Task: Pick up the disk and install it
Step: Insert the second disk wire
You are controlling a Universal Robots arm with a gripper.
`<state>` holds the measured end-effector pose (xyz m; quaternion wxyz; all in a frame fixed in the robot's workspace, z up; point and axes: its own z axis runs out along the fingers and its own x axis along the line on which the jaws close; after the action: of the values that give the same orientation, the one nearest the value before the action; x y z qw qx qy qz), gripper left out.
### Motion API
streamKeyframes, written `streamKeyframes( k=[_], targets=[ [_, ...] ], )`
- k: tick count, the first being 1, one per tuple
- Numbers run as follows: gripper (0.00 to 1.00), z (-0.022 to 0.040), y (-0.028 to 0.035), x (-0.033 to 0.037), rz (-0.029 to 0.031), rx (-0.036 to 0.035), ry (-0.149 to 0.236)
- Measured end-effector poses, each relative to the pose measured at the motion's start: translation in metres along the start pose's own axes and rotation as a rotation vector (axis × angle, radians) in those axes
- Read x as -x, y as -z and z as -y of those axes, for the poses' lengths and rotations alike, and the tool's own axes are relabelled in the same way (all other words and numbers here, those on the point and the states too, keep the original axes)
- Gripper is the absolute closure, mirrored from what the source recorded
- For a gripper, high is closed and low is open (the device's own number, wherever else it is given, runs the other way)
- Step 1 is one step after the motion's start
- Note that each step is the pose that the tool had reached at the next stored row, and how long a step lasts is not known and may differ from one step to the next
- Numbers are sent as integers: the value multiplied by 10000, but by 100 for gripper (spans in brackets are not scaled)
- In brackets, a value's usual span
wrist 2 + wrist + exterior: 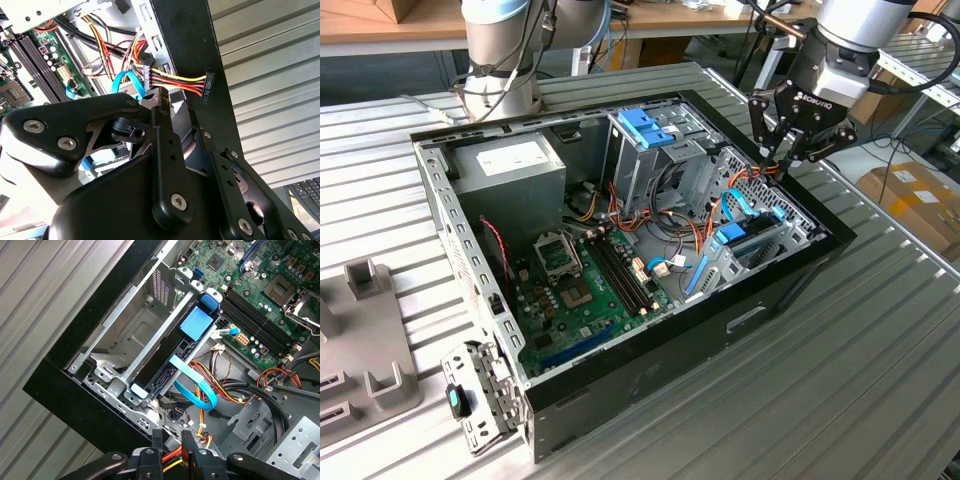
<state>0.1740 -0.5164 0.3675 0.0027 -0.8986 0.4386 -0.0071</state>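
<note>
Disk sits edge-up in the metal drive cage at the front corner of the open computer case, its dark body framed by light blue rails, with a blue tab on its upper edge in the first wrist view; in the exterior view the same disk shows as a blue-trimmed slab standing in the bay near the case's wall on the exterior view's right. A flat light blue data cable loops just beside its connector end. Right above that corner hangs the end effector, black, its fingers drawn close together with a slim gap between the tips, pinching a bundle of red, yellow and black power wires; in the first wrist view the fingertips stand apart on either side of those same wires. The bundle ends in a black flat connector that lies against the black case wall in the second wrist view. Deeper in the case lie the green motherboard, a grey power supply box with a white sticker, and a blue plastic bracket atop another cage. The case rests on a ribbed metal counter, with the arm's base standing behind it.
</note>
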Motion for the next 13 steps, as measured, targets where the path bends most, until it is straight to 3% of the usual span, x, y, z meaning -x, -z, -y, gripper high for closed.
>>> streamKeyframes(
  k=[13],
  targets=[
    [70,45,-1,-35,0,0,0]
  ],
)
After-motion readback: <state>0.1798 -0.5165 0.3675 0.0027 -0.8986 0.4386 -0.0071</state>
